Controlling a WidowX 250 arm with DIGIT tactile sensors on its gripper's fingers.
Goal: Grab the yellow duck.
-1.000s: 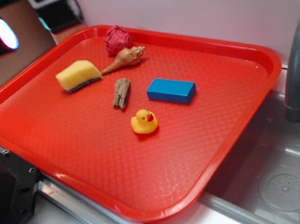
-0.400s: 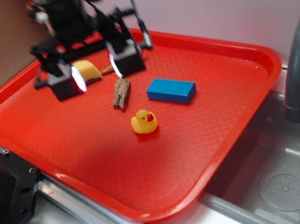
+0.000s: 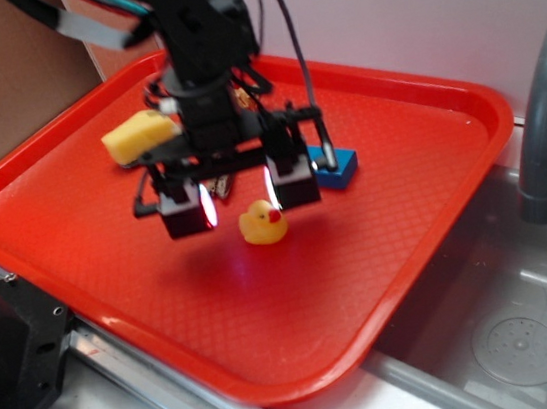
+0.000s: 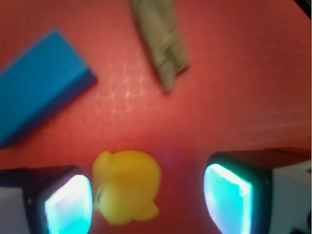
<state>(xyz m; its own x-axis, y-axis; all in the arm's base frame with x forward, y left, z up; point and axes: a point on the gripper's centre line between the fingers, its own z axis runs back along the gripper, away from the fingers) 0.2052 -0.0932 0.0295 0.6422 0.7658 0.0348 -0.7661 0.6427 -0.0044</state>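
Observation:
The yellow duck [image 3: 263,222] sits near the middle of the red tray [image 3: 433,193], its red-orange beak facing right. My gripper [image 3: 237,197] hangs open just above it, one lit pad on either side. In the wrist view the yellow duck [image 4: 127,186] lies between the two glowing pads, close to the left pad [image 4: 68,204] and well apart from the right pad [image 4: 228,197]. Nothing is gripped.
A blue block [image 3: 337,163] lies just right of the gripper, and shows as the blue block [image 4: 39,87] in the wrist view. A brown bark piece [image 4: 161,41] lies behind the duck. The yellow sponge [image 3: 139,136] sits at back left. A grey faucet [image 3: 545,118] and sink are right of the tray.
The arm has come in from the back left and dropped over the duck, its open pads now on either side of it. The duck has not moved.

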